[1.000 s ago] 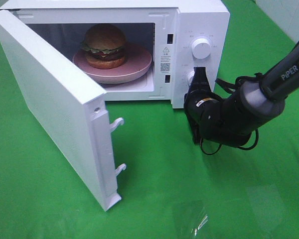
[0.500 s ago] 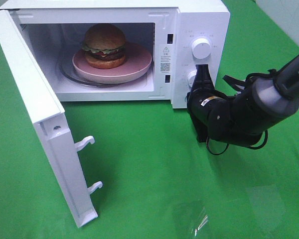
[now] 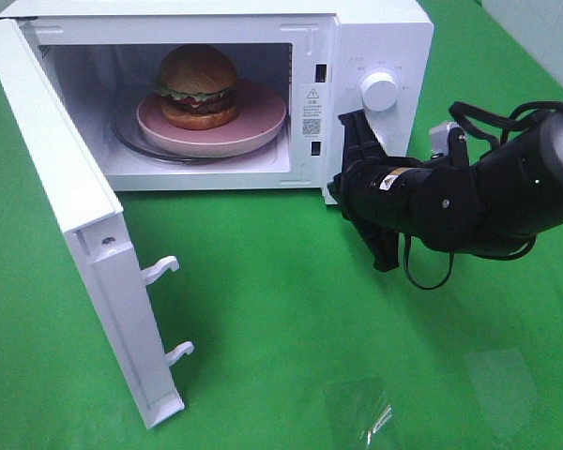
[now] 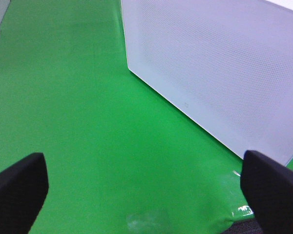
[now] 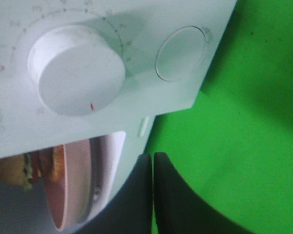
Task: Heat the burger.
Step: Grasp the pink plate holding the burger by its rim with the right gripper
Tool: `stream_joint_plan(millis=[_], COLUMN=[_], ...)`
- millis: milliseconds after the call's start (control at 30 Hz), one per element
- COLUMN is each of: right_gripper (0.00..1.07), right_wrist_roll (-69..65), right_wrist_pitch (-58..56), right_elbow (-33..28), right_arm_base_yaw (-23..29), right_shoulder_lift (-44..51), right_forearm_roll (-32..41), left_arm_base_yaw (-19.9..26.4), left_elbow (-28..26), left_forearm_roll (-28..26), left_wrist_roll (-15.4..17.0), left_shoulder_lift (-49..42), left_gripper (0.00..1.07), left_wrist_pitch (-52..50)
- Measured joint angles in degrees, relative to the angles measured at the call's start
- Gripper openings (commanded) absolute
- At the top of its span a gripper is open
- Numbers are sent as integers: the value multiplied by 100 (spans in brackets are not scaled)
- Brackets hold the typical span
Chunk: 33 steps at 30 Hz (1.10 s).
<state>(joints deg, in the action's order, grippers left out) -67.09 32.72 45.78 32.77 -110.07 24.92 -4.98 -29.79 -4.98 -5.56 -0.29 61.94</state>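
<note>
Burger sits inside microwave, apart from the tightly closed right hand

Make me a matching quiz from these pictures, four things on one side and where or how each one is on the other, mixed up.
1 burger
2 microwave door
3 right gripper
4 left gripper

A jaws wide apart
B on the pink plate
C swung open
D jaws closed together

Pairs: 1-B, 2-C, 3-D, 4-A
</note>
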Motion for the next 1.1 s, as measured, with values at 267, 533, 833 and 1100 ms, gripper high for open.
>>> stream_joint_plan(millis=[267,533,833,1100], right_gripper=[2,3,7,9], right_wrist_roll=[2303,3673,5094,7672], right_wrist_pitch=[-1450,-2825,-5048,-6715], right_elbow=[-17,103,957,1696], right_arm_base_yaw=[-6,-6,-46,-69], right_shoulder_lift=[653,1117,1215,1215], right_forearm_roll=[-338,-991,-1851,-2441], left_arm_base_yaw=[0,0,0,0], left_elbow=[0,0,0,0], left_forearm_roll=[0,0,0,0], left_wrist_roll=[0,0,0,0], left_shoulder_lift=[0,0,0,0], left_gripper=[100,100,100,100], left_wrist_pitch=[0,0,0,0])
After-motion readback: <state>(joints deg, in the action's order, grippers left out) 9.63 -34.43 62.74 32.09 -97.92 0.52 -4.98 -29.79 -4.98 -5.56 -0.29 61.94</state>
